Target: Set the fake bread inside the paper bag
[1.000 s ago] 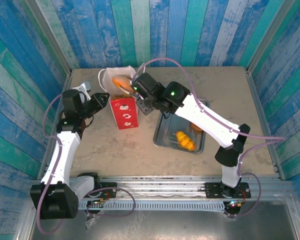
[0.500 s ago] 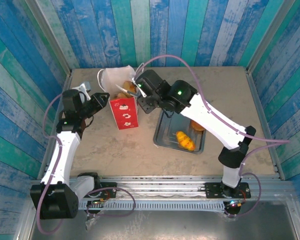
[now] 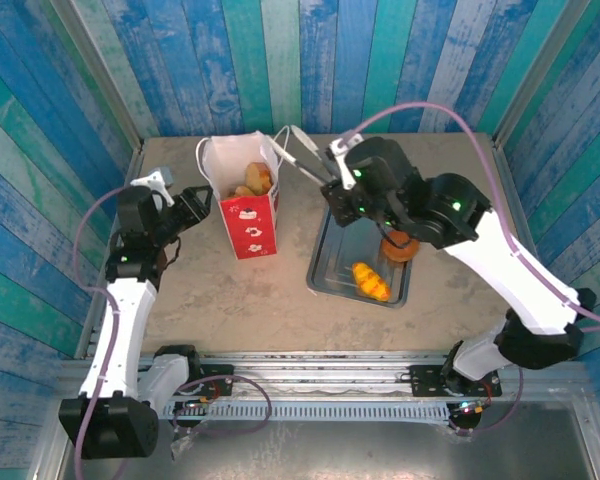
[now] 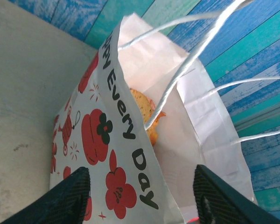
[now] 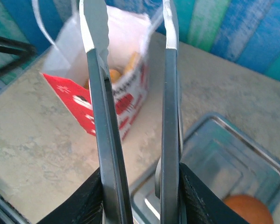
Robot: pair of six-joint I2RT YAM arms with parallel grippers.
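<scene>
**Bread in the bag, 2 pieces on the tray**

The paper bag [image 3: 246, 205] stands upright on the table [image 3: 430, 160], its mouth open and its white cord handles [image 4: 186, 70] raised. Golden-brown fake bread [image 3: 254, 181] lies inside it, near the top. In the left wrist view a piece of that bread [image 4: 147, 114] shows behind the printed front panel.

The left gripper [image 3: 188, 210] sits just beside the bag's left side. Its jaws are spread wide, with the black fingers [image 4: 72, 196] on either side of the bag's printed face, and it grips nothing.

The right gripper [image 3: 342, 195] is above the far end of the grey tray [image 3: 323, 270], to the right of the bag. It is clamped on the metal tongs [image 3: 305, 155], whose 2 arms stand apart and point toward the bag.

On the tray lie a yellow twisted roll [image 3: 370, 281] and a round bun [image 3: 400, 248], the bun partly under the right arm.
</scene>
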